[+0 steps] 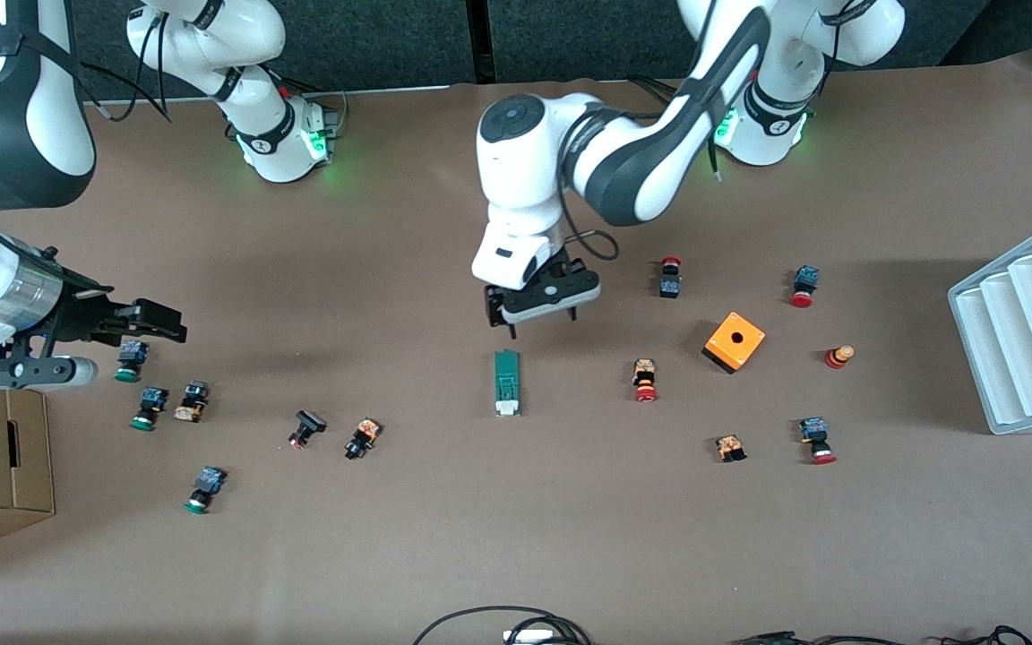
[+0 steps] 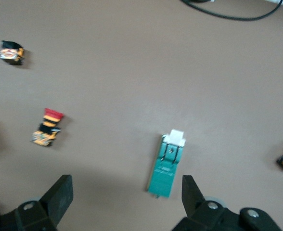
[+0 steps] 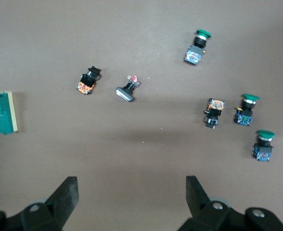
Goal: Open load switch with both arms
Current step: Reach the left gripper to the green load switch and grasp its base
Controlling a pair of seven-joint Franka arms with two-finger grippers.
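The load switch (image 1: 507, 382) lies flat on the bench (image 1: 516, 537) at the centre of the front view, white end toward the camera. The left claw (image 1: 541, 324) hangs just above it in frame, fingers wide apart and empty. The right claw (image 1: 158, 324), also spread and empty, waits at mid-left over green-capped push buttons (image 1: 150, 408).

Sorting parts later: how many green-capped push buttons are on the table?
3, all at the right arm's end: one under the right hand, another beside it, one nearest the camera.
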